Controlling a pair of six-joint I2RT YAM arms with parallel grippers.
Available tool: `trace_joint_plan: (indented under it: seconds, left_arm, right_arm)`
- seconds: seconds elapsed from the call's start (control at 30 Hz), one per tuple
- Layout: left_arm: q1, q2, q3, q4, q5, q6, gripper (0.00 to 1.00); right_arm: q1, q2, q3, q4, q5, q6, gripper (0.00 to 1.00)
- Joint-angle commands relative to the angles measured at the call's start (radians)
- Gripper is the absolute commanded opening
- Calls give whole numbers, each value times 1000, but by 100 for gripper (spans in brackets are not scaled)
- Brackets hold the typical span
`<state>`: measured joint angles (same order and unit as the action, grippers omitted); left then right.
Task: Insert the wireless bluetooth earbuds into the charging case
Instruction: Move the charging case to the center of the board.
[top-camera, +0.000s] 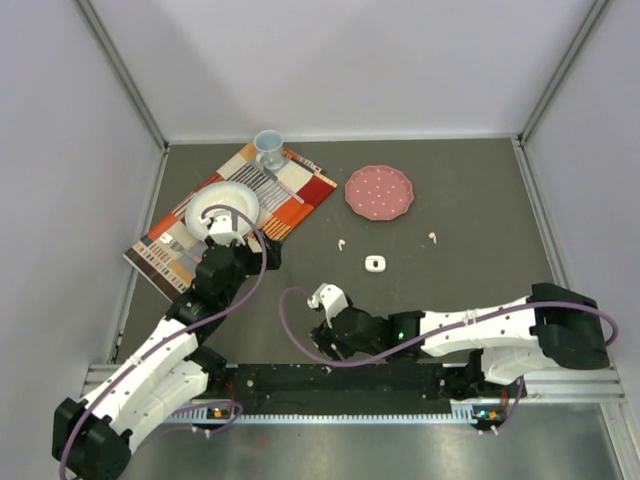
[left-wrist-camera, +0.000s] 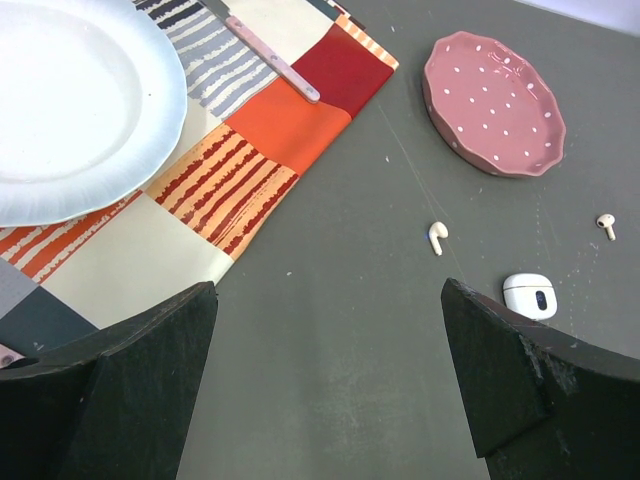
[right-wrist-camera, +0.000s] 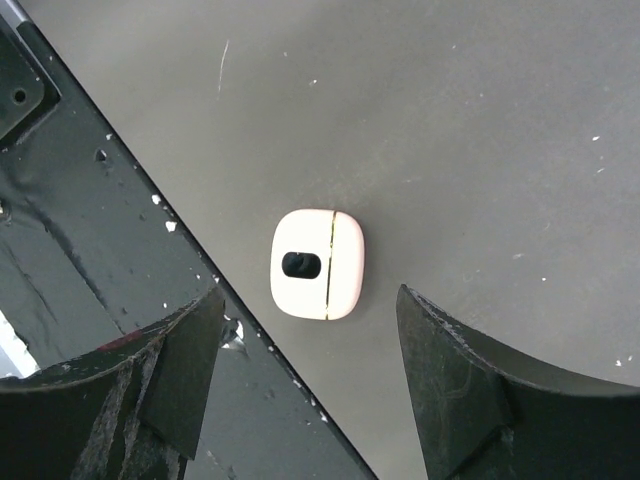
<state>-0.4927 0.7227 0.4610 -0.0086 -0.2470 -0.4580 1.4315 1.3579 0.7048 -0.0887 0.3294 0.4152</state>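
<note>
Right wrist view: my right gripper (right-wrist-camera: 308, 338) hangs over a charging case (right-wrist-camera: 318, 265), fingers apart on either side of it and touching nothing.
Case under me: it lies flat with the lid shut, just beside the black base rail (right-wrist-camera: 120, 250).
Risk at the rail: the finger on that side sits over the rail. If I drop straight down, I judge it could land on the rail instead of the table, and the pinch would shove the case sideways.
Risk of the grip: the shell is rounded and glossy, so an off-centre squeeze would likely squirt it out.
Other hand: my left gripper (left-wrist-camera: 328, 300) has its jaws wide apart and empty, above bare table beside the placemat (left-wrist-camera: 250, 190).
Mid-table: a second case (left-wrist-camera: 529, 296), also shut.
Loose pieces: the near earbud (left-wrist-camera: 437, 236) lies close to the second case and the far earbud (left-wrist-camera: 606, 224) farther right. Neither is in a case, and I see only these two.
Risk with the buds: they are tiny and stemmed, so broad fingers could flick one away. With both lids shut, nothing can go in.
Far side: pink plate (left-wrist-camera: 495, 100), white plate (left-wrist-camera: 70, 100) on the placemat, cup (top-camera: 268, 148) behind. A wide reach could snag the cloth.
</note>
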Motion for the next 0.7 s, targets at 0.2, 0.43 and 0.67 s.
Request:
trace_joint_plan:
  seconds: [0.2, 0.43, 0.67]
  left_arm:
    - [5, 4, -10, 35, 18, -10, 99]
    - [6, 4, -9, 35, 11, -4, 99]
    - [8, 20, -7, 38, 14, -2, 99]
  right_arm:
    - [9, 66, 19, 33, -39, 25, 69]
    - [9, 144, 65, 15, -29, 31, 65]
    - [9, 161, 67, 29, -15, 16, 63]
